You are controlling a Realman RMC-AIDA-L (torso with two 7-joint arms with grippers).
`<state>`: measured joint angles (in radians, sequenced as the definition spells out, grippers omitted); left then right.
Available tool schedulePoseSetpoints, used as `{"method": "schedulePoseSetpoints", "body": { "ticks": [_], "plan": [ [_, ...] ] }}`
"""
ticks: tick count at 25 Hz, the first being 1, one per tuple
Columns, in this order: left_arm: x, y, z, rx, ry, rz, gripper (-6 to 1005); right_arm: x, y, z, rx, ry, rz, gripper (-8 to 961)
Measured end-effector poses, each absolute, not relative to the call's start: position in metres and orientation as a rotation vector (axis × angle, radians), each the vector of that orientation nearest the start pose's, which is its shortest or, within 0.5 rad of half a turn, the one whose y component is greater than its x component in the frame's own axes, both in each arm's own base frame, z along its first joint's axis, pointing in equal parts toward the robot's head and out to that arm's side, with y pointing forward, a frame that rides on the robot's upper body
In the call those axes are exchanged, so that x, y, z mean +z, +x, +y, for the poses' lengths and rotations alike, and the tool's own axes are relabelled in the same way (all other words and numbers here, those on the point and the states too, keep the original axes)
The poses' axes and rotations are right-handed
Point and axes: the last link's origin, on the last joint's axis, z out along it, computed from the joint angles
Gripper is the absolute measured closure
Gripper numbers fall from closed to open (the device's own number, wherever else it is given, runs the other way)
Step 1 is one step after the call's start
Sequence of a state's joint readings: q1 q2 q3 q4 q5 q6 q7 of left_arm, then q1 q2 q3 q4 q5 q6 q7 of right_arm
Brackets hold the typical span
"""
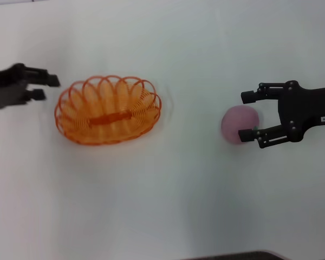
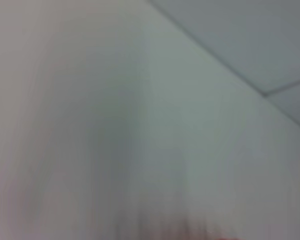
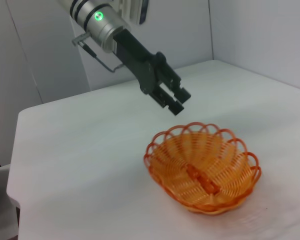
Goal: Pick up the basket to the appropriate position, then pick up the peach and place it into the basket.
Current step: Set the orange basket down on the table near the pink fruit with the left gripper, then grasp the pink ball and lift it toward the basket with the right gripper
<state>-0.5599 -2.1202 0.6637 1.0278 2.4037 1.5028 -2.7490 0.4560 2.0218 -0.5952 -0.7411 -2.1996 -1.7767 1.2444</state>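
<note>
Basket [image 1: 108, 110] is your landmark on the white table [image 1: 168, 200]. From the head view, the left gripper [image 1: 47, 88] hangs released just beside its left rim; well to its right, the right gripper [image 1: 248, 116] is above the peach [image 1: 237, 124], fingers spread. Right wrist view: left gripper [image 3: 176, 100] hovers above the basket [image 3: 202, 167].

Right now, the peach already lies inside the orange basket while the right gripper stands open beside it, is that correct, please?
Not quite: in the head view the basket holds no fruit. The peach sits on the table, apart from the basket, below the open fingers of the right gripper.
</note>
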Motion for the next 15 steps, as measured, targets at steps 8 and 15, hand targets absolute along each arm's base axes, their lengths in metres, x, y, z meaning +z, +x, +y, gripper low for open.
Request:
{"method": "schedulePoseSetpoints", "body": {
  "ticks": [8,15],
  "plan": [
    [0.09,-0.274,0.36,0.785,2.833,2.026,375,0.036,0.297,0.29,0.525,-2.881,0.46,23],
    [0.085,-0.253,0.317,0.812,3.098,1.136,208,0.042,0.295,0.293,0.574,-2.849,0.506,23]
  ]
}}
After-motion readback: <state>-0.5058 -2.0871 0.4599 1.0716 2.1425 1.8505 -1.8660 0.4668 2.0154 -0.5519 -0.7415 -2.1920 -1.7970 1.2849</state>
